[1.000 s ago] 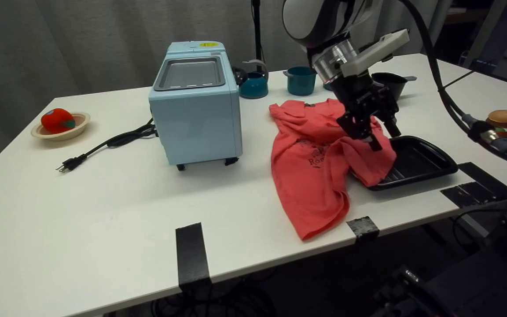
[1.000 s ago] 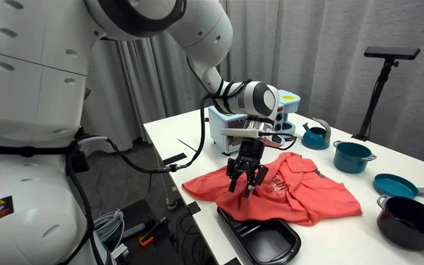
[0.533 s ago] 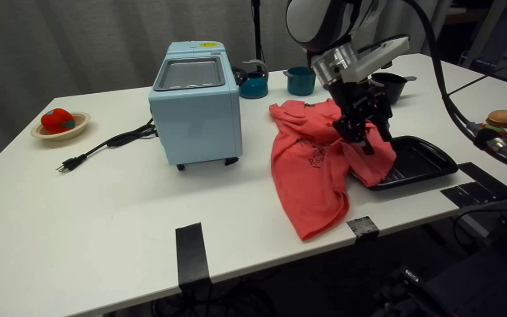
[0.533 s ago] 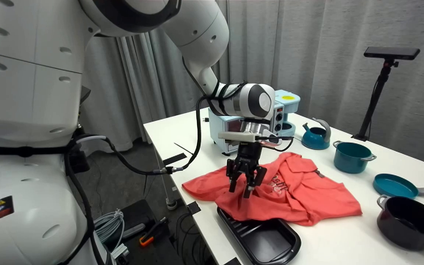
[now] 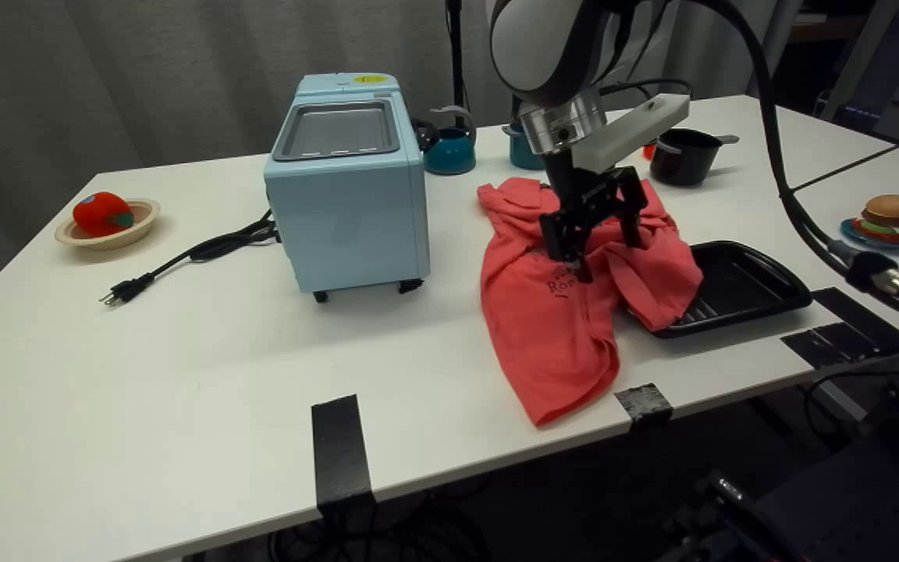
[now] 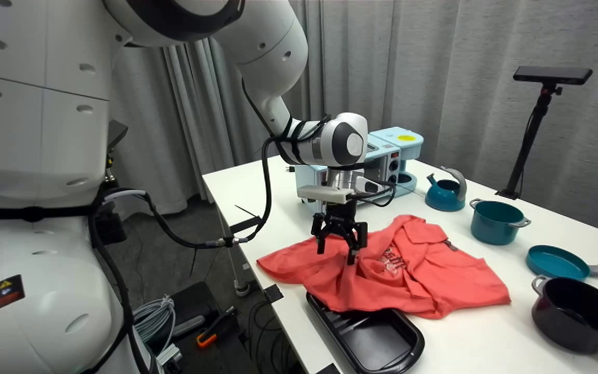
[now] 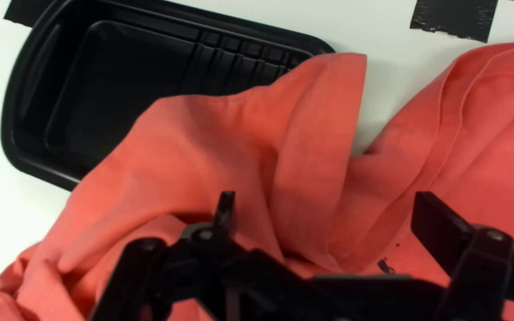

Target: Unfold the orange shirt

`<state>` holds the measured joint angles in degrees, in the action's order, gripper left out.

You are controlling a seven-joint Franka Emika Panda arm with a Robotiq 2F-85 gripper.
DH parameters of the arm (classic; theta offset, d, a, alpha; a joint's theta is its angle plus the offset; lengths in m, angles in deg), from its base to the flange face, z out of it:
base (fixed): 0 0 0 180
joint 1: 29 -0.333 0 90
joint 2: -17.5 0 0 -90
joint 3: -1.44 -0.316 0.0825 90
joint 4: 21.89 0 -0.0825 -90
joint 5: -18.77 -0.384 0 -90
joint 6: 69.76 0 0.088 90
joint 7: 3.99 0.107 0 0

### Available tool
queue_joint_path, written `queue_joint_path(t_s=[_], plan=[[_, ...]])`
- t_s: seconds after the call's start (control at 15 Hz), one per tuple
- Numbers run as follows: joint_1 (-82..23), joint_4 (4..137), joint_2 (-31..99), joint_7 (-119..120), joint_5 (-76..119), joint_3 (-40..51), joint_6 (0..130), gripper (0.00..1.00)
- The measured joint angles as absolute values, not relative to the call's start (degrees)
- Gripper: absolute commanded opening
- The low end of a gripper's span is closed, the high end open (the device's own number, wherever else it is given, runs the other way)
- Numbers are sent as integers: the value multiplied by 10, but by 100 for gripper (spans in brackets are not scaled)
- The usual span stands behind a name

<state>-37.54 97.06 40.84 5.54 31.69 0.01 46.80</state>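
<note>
The orange shirt (image 5: 547, 343) lies crumpled on the table in both exterior views, its dark chest print partly visible. One folded part of the shirt (image 6: 377, 296) overlaps the end of a black tray (image 6: 377, 340). Above the cloth, my gripper (image 6: 336, 254) stands open, its fingers spread wide. In the wrist view, the shirt (image 7: 315, 147) shows folds and a hem running between and beyond the open gripper (image 7: 326, 196). Nothing is gripped between the fingertips, and the fabric lies beneath them. Part of the print is hidden by folds and by the gripper.
A light-blue appliance (image 5: 348, 222) with a black power cord (image 5: 215, 248) stands beside the shirt. Behind are a teal kettle (image 6: 444, 195), a teal pot (image 6: 496, 223), a teal pan (image 6: 556, 262) and a black pot (image 6: 574, 311). A toy burger (image 5: 890, 218) sits farther off.
My gripper has come down slightly and moved toward the light-blue appliance, over the print side of the shirt. Its fingers now stand wider apart. The shirt and tray look unmoved.
</note>
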Motion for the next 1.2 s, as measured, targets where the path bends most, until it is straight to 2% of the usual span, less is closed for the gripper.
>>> queue_joint_path(t_s=[0.33,0.4,0.47,0.6,1.07,1.2], plan=[[-378,995,406,55,321,0,479,100],[-378,1001,405,55,321,0,479,91],[-378,1007,404,55,321,0,479,72],[-378,1016,402,55,321,1,479,56],[-378,1028,394,55,325,3,481,2],[-378,1030,392,55,325,3,482,0]])
